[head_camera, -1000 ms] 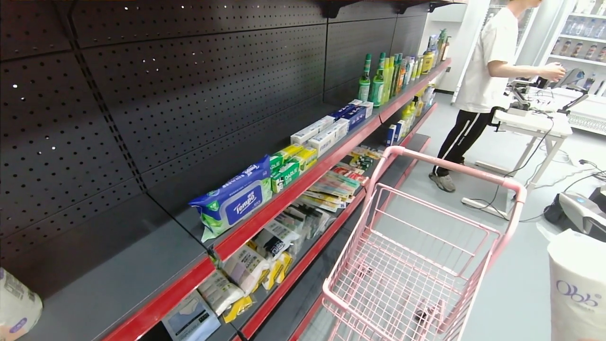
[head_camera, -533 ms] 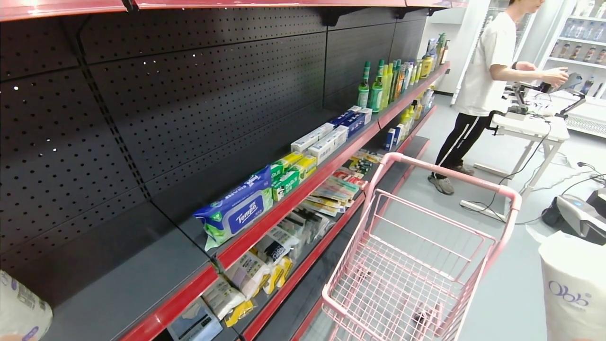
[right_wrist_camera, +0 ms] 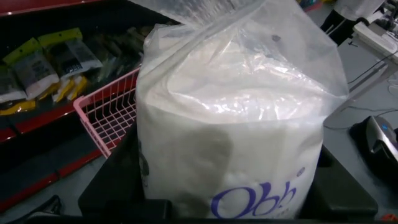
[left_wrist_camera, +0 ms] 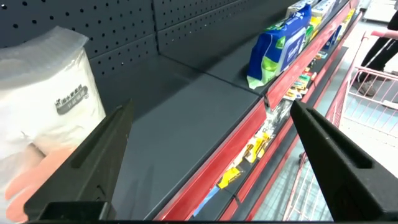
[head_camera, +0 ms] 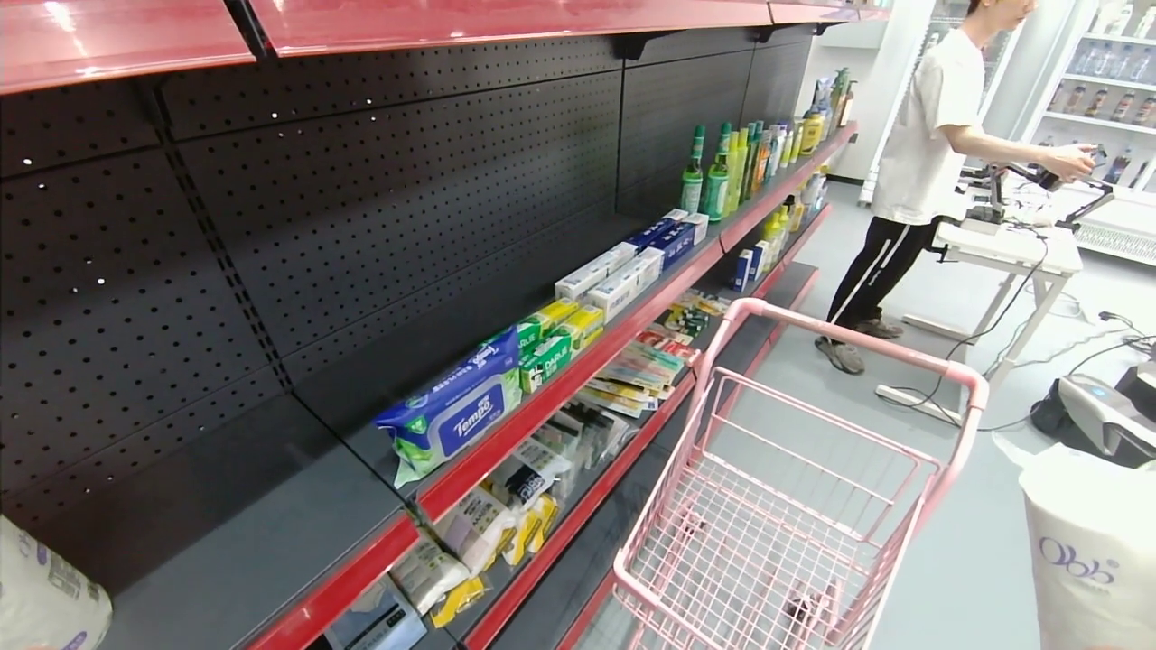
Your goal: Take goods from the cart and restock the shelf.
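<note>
On the shelf (head_camera: 226, 542), head view: white second pack (head_camera: 45, 596) sits at near-left end of the middle deck. Blue wipes pack (head_camera: 456, 420) lies further along, well apart from it. Pink cart (head_camera: 840, 329) stands beside the shelf, on the right. At lower-right edge, the tissue pack (head_camera: 1088, 551) is held clear of the cart, to its right.

Left wrist view: left tool (left_wrist_camera: 211, 168) over bare deck, fingers (left_wrist_camera: 93, 168) spread wide, gripping nothing. The second pack is just beside one finger.

Right wrist view: right tool (right_wrist_camera: 230, 199) clamped on the tissue pack, one finger each side. Cart corner visible behind it.
</note>
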Tool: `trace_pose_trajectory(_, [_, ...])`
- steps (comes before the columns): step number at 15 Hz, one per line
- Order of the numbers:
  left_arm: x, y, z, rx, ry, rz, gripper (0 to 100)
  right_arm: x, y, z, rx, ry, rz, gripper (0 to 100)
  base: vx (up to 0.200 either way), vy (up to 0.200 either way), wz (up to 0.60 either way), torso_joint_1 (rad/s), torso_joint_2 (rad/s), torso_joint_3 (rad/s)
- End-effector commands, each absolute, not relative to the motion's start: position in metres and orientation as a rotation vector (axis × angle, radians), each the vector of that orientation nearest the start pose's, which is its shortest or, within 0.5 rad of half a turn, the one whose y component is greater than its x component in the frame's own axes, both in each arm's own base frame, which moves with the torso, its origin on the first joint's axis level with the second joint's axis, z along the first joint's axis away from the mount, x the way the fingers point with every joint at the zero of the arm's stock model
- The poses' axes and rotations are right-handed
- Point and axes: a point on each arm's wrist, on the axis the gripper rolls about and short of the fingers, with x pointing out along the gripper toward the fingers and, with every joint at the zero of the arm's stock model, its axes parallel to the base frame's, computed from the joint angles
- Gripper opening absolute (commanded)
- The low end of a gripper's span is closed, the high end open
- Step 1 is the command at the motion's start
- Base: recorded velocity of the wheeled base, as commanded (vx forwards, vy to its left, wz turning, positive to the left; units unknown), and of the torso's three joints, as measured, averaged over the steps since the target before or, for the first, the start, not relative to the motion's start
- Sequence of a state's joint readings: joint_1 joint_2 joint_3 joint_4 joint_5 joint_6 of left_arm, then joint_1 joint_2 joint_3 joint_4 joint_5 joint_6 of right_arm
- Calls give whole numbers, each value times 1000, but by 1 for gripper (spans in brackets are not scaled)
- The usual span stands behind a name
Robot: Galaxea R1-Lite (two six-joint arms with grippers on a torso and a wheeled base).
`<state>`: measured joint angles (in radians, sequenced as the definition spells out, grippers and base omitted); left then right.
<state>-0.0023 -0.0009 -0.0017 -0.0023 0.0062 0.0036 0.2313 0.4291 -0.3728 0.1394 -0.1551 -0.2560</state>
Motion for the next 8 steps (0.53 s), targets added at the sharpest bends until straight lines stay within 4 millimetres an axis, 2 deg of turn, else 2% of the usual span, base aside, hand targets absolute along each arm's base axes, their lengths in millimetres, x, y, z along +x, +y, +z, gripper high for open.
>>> trace_pose_trajectory(1, [-23,0,76,5,-5,3,100,8,-2,170,-294,188,100,0,0,0,0,90,-188,-90])
trace_pose_trajectory(5, [-23,0,76,3,-5,5,100,9,-2,170,-295,194,99,0,0,0,0,84,-167,-82])
trace_pose_trajectory(8, [-23,0,76,5,-5,5,100,9,-1,170,-297,194,101,0,0,0,0,15,-43,-19])
